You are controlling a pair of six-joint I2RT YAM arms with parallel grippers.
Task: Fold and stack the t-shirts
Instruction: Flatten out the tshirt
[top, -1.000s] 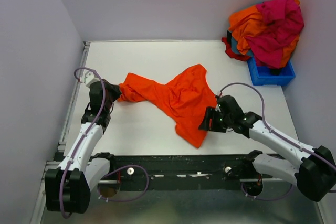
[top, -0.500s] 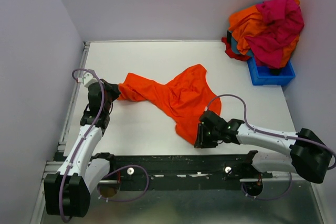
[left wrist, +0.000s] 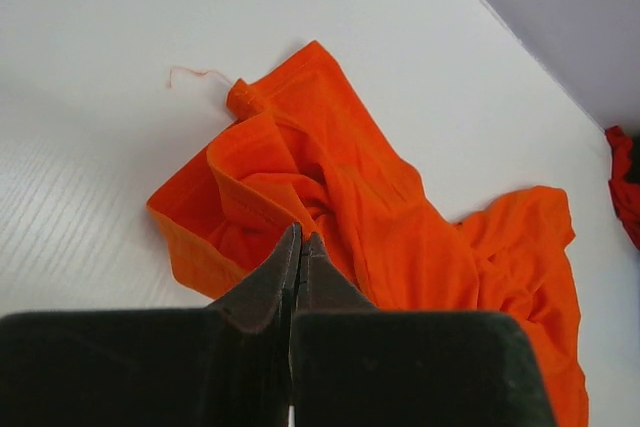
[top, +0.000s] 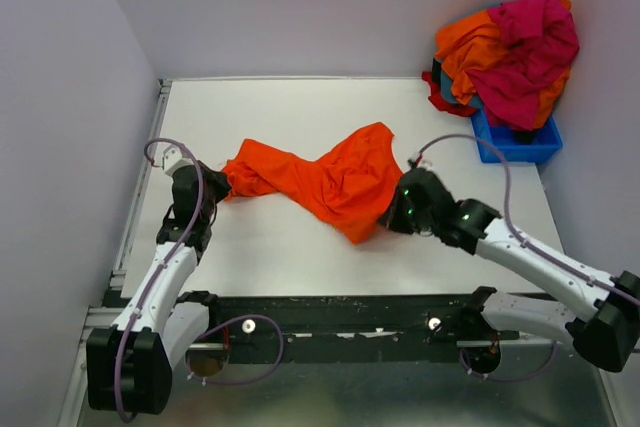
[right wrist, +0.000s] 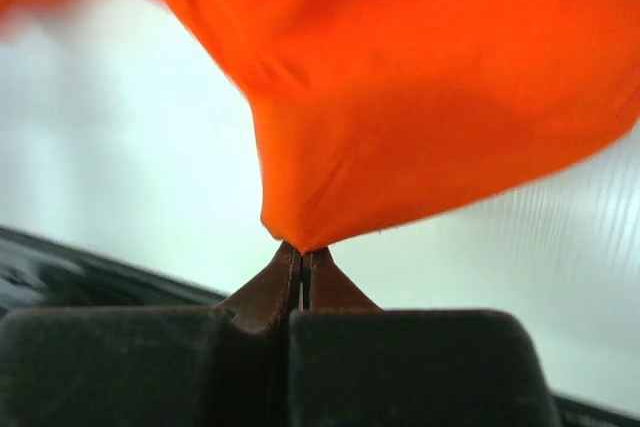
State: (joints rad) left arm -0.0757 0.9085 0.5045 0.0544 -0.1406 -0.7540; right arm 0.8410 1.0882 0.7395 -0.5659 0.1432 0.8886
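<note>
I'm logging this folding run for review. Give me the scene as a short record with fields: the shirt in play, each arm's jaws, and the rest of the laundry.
Shirt in play: orange t-shirt, twisted and bunched on the white table, not yet folded
Left jaws: shut on the shirt's left end
Right jaws: shut on the shirt's near right edge, where the cloth appears raised
Other shirts: pile of orange, magenta and red t-shirts, heaped on the blue bin at the far right corner
Stack: none started
</note>
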